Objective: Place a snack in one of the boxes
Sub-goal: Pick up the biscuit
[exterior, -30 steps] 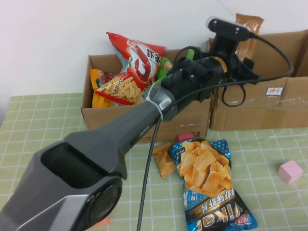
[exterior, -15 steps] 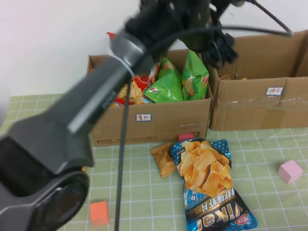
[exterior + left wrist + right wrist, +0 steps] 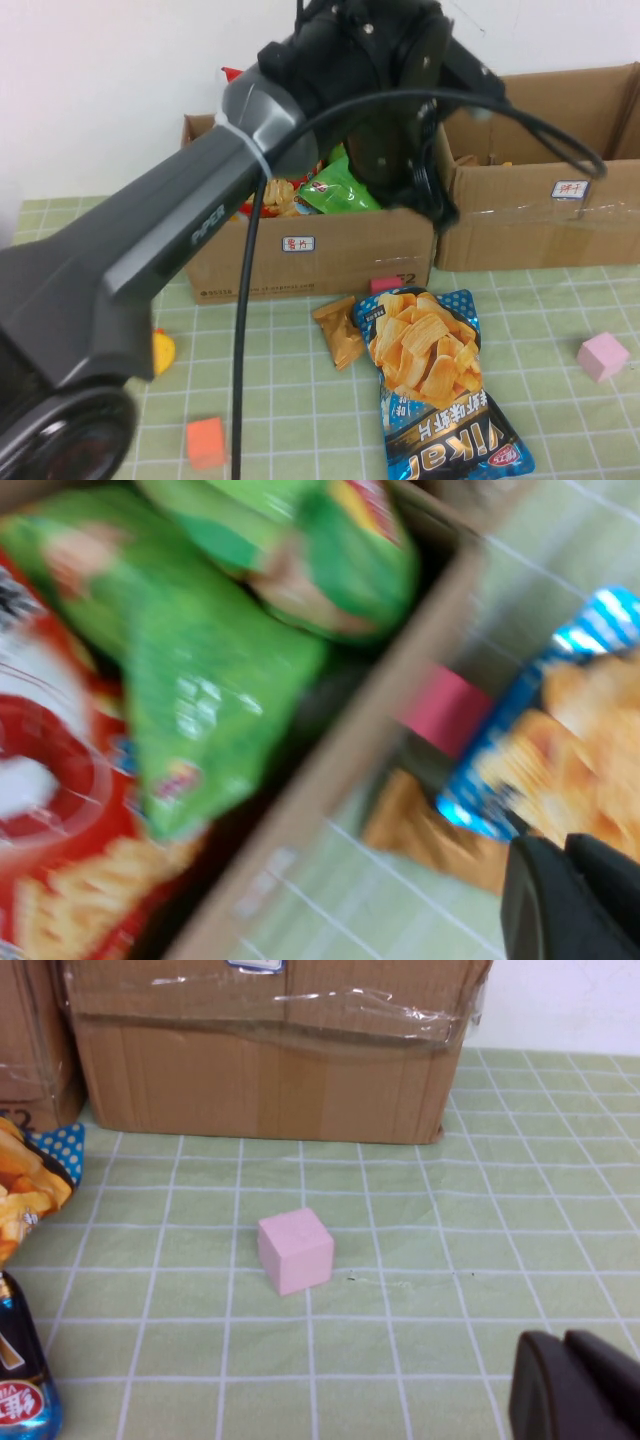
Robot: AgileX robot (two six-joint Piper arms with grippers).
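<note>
Two brown cardboard boxes stand at the back of the table. The left box [image 3: 310,255] holds green snack bags [image 3: 215,695] and a red bag [image 3: 50,780]. The right box [image 3: 540,215] has clear tape across its front. My left arm [image 3: 330,90] reaches over the left box's front right corner. Its gripper [image 3: 568,895] is shut on nothing, above the table just in front of that box. A blue chip bag [image 3: 440,380] and a small brown packet [image 3: 338,330] lie in front of the boxes. My right gripper [image 3: 578,1385] is shut and hovers well above the table, short of the pink cube [image 3: 295,1250].
An orange cube [image 3: 205,442] and a yellow object [image 3: 162,350] lie on the green checked cloth at the front left. A pink block [image 3: 385,285] sits against the left box's front. The pink cube [image 3: 603,356] is at the right, and a white wall stands behind the boxes.
My left arm has swung from above the right box back over the left box. The brown packet seen at its gripper a second ago is gone from it, and the jaws have shut.
</note>
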